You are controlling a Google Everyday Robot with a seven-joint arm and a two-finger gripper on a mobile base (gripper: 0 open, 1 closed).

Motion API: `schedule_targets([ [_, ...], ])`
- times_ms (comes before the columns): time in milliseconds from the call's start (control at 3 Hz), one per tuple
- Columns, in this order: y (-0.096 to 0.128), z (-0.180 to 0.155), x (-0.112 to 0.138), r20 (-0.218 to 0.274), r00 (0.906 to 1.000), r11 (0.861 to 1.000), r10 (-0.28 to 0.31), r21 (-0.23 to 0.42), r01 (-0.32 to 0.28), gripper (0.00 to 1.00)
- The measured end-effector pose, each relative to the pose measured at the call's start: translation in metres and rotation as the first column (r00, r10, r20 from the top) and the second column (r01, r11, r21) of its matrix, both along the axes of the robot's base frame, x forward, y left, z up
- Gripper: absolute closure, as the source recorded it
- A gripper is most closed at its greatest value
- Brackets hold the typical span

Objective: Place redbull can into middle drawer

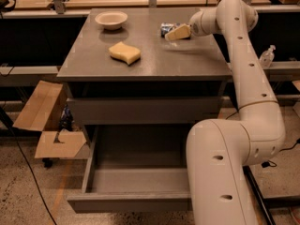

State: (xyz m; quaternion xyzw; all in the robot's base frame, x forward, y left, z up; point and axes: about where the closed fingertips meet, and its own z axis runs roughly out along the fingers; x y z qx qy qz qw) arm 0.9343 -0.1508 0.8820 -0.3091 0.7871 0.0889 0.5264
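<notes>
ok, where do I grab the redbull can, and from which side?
Grip the redbull can mid-body, across its slim curved walls. Come from the right of the view, where the gripper sits beside it. The can seems to lie on its side, so avoid the ends.

On the cabinet top [154, 62] the bowl [111, 19] sits toward the far left, with the sponge [124, 53] nearer the front and a little to its right. The can [167, 29] is toward the far right, well apart from both. The gripper [177, 33] is right at it, on its near right side, at the end of the arm [248, 78] that stands at the cabinet's right front. Below the top is a closed front [140, 110], and under that the drawer [126, 203] stands pulled out, its right end behind the arm. A box [42, 121] lies on the floor left of the cabinet — a bottle [266, 56] stands off to the right, beyond the arm.
</notes>
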Motion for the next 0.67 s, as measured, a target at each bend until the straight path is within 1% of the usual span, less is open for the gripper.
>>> schedule_targets([
  [333,0.001,-0.006,0.0062,0.002,0.9999,1.0,-0.015,0.023,0.015,0.0],
  [667,0.0004,-0.0148,0.012,0.002,0.9996,0.999,-0.029,0.031,0.029,0.0],
])
